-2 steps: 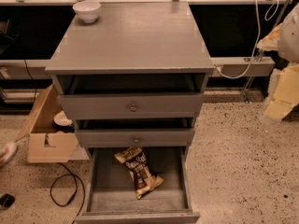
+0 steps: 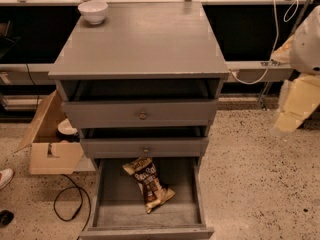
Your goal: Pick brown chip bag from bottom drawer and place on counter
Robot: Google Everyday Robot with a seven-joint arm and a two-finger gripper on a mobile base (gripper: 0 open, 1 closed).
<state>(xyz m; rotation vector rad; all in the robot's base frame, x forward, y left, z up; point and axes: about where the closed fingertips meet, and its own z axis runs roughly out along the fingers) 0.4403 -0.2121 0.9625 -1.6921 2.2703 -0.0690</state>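
We are seeing the counter (image 2: 145, 44) carrying a white bowl (image 2: 93, 11) at its back left corner. The open bottom drawer (image 2: 117, 204) is bearing the brown chip bag (image 2: 149, 184), lying slantwise on its grey bottom. A cardboard box (image 2: 50, 144) and a black cable (image 2: 70, 204) are lying on the speckled floor (image 2: 250, 174). The gripper (image 2: 295, 106) is hanging at the right edge, well apart from the counter.

The gripper (image 2: 294, 109), a blurred cream shape, hangs clear of the counter (image 2: 145, 39) at the right edge, its arm (image 2: 307, 41) cut off by the frame. The front of the bottom drawer (image 2: 117, 209) runs off the lower edge. White lettering on the brown chip bag (image 2: 149, 184) is too blurred to read. Shadow hides the inside of the top drawer (image 2: 142, 115).
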